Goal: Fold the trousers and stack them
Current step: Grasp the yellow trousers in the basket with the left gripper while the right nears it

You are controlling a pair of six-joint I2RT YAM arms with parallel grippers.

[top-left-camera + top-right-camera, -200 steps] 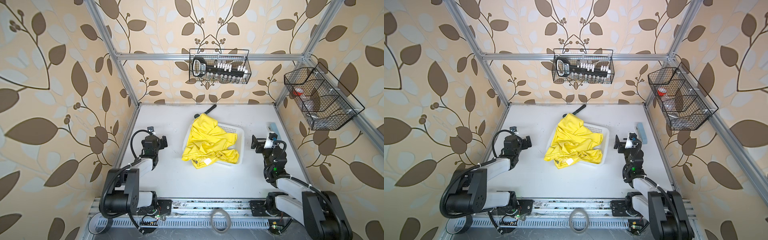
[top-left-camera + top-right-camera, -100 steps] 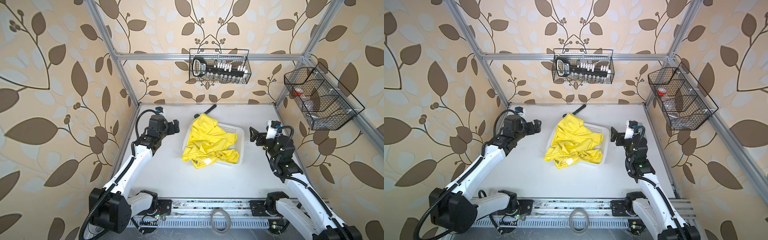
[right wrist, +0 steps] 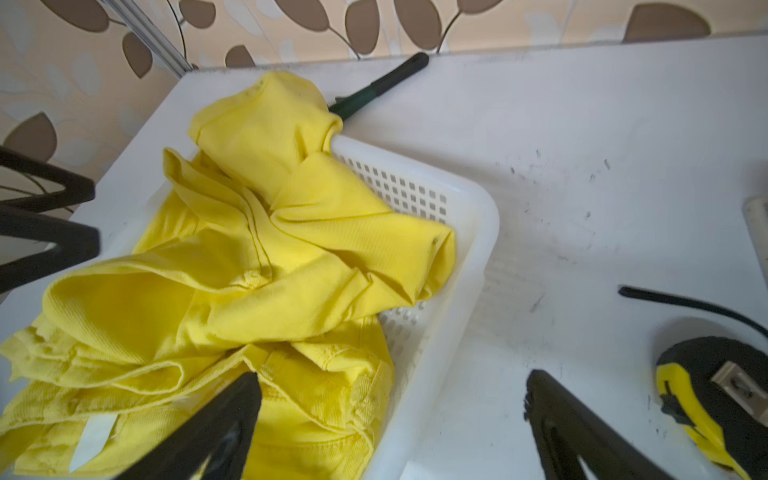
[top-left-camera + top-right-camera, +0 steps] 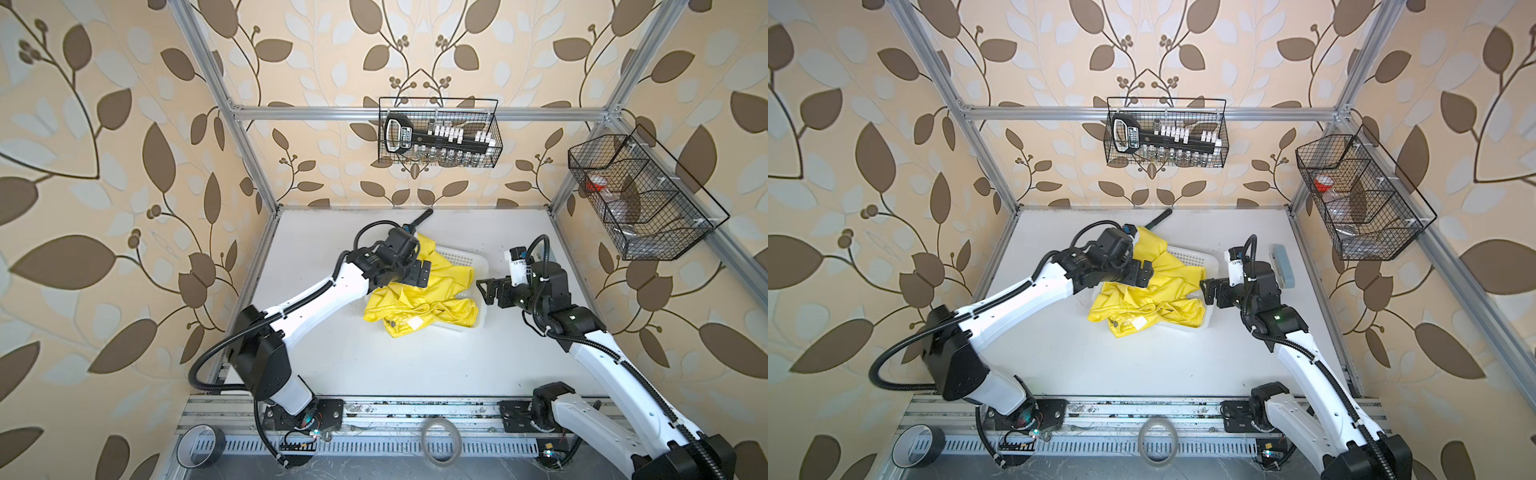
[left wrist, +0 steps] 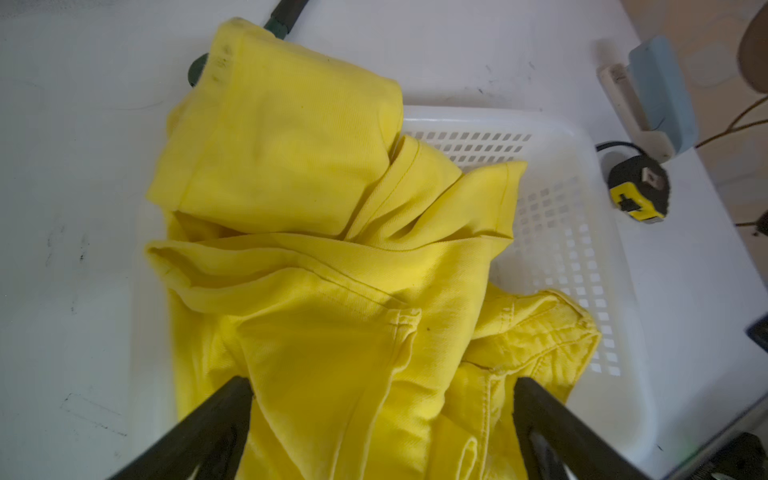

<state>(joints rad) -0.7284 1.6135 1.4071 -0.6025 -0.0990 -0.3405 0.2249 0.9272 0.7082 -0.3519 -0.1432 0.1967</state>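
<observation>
Leaf-papered walls [image 4: 104, 166] enclose a white table [image 4: 395, 365] bearing crumpled trousers [image 4: 419, 305].

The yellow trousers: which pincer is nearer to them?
Left. The left pincer hangs open directly over the trousers; the right pincer, also open, is beside them at the white basket's rim.

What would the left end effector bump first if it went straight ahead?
Probably the yellow trousers heaped in the white basket; the open left end effector points right at them, though depth is unclear.
</observation>
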